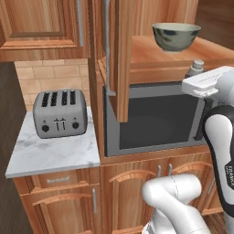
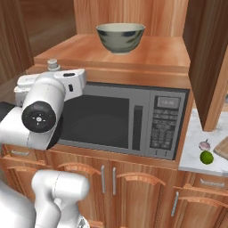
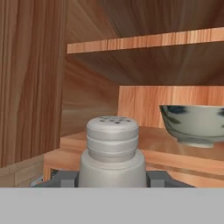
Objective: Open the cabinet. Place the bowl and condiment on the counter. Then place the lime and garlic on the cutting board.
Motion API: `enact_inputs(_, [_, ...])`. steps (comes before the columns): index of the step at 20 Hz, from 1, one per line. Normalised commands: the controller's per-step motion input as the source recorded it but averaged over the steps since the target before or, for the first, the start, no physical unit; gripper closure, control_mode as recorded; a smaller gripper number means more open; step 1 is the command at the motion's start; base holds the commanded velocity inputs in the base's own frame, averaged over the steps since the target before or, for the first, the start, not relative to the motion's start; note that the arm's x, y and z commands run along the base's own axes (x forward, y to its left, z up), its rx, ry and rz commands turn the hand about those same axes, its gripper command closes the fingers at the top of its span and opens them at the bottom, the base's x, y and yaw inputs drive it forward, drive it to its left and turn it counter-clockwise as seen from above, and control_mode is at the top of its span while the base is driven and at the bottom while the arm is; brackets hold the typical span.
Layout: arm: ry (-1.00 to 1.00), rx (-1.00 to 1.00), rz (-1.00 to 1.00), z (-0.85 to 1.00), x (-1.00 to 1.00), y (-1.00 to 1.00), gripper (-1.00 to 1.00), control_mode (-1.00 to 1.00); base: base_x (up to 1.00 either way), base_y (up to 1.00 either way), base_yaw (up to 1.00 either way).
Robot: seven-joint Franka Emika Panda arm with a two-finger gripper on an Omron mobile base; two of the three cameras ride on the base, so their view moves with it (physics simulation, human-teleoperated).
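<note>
The cabinet door (image 1: 116,55) stands swung open, its grey bar handle (image 1: 107,45) facing left. On the shelf inside sits the bowl (image 1: 176,36) (image 2: 120,37) (image 3: 194,124), pale with a dark pattern outside and pale inside. Held in the air in front of the shelf is the condiment (image 1: 197,67) (image 2: 53,64) (image 3: 112,151), a grey shaker with a holed cap. My gripper (image 3: 112,177) (image 1: 201,77) is shut on the shaker's lower body, one finger against each side. Its base is hidden. The lime (image 2: 206,156) and garlic (image 2: 204,145) lie on the counter (image 2: 193,162) beside the cutting board (image 2: 221,148).
A microwave (image 1: 155,119) (image 2: 129,118) is built in under the open shelf. A silver toaster (image 1: 59,113) stands on the marble counter (image 1: 50,153) to the left. A second shelf (image 3: 144,41) hangs above the bowl. Low cabinet doors run below.
</note>
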Motion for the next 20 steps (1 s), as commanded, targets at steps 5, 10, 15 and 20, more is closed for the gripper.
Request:
enact_inputs(5, [0.00,0.00,0.00,0.00,0.00,0.00,1.00,1.00,-0.66,-0.14,-0.04])
enact_inputs(10, [0.00,0.00,0.00,0.00,0.00,0.00,1.00,1.00,-0.65,-0.12,-0.04])
enact_inputs(15, [0.00,0.00,0.00,0.00,0.00,0.00,1.00,1.00,-0.58,-0.41,-0.08])
enact_inputs(20, [0.00,0.00,0.00,0.00,0.00,0.00,1.00,1.00,-0.50,-0.53,-0.10])
